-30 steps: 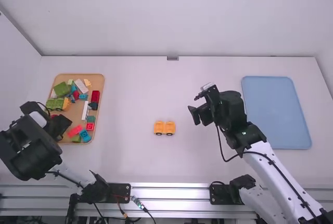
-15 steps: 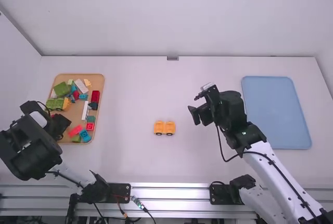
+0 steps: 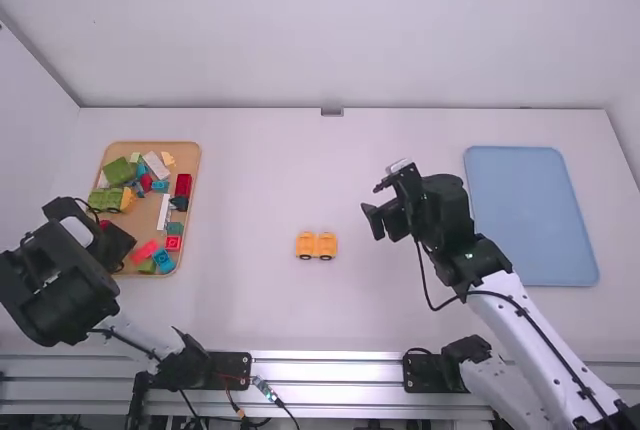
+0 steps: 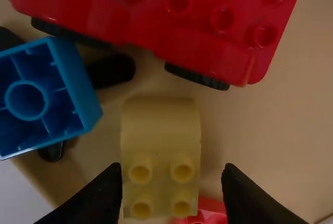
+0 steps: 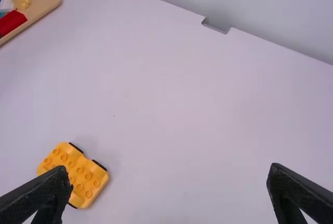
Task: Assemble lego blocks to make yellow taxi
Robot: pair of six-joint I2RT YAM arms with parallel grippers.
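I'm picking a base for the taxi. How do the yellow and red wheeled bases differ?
The yellow base is orange-yellow, the red base plain red. The yellow base sits on the open table; the red base is in the tan tray, close to a blue block. Both have studs facing up and dark wheels.

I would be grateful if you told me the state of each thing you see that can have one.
Left gripper: closing
Right gripper: open
Yellow car base: studs up, nothing stacked on it
Pale yellow block: studs up, not gripped
Red car base: studs up
Blue block: hollow underside showing
Tan tray: holding loose blocks
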